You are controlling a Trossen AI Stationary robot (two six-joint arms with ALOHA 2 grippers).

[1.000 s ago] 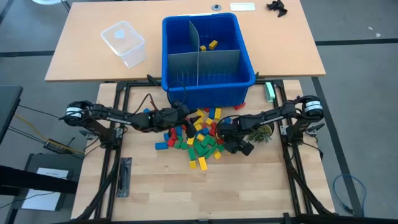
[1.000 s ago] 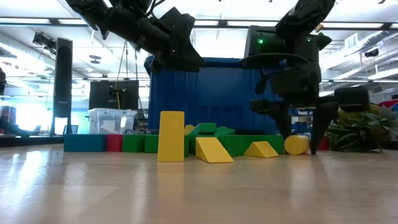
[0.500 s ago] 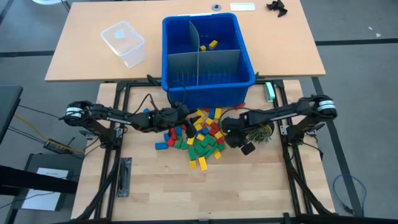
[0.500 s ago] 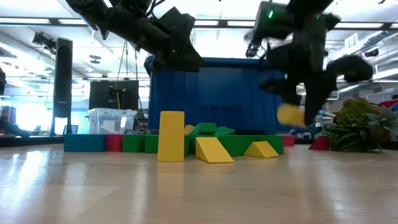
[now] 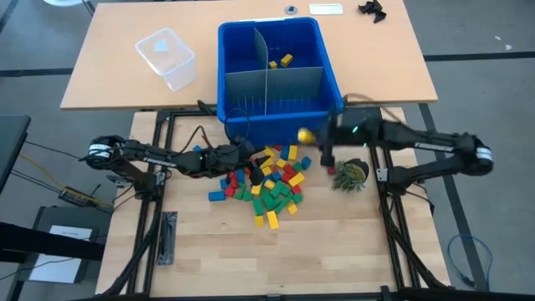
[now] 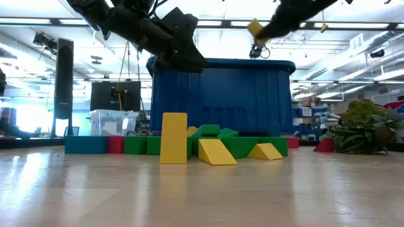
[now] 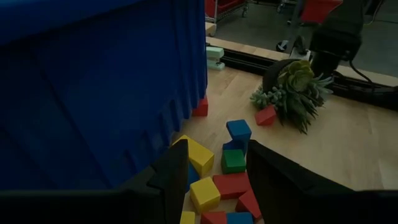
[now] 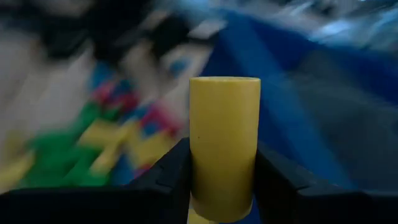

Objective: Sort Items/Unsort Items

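Observation:
Many small red, yellow, green and blue blocks lie in a pile [image 5: 272,180] on the wooden table in front of the blue bin [image 5: 280,117]. A few yellow blocks [image 5: 284,60] lie in the bin's far right compartment. My right gripper [image 5: 308,138] is shut on a yellow cylinder block [image 8: 224,143] in the air by the bin's front wall, above its rim in the low view [image 6: 255,28]. My left gripper [image 7: 217,180] is open and empty, hovering over the pile's left part [image 5: 244,155] close to the bin. My right gripper pinches the yellow cylinder by its curved sides [image 8: 198,168] between the two fingers, which lie across it. The fingers come slanting down from the table's right side. The cylinder is lifted clear of the table and the pile.
Grey slotted dividers [image 5: 272,84] split the bin into compartments. A small succulent plant [image 5: 351,173] stands right of the pile. A clear plastic tub [image 5: 167,57] sits on the far table, left of the bin. A green object [image 5: 362,124] lies by the bin's right front corner.
My right gripper has taken the yellow cylinder from the table at the pile's right edge. It has lifted it clear and carried it up and toward the far edge, to the bin's front wall. The left arm has kept still.

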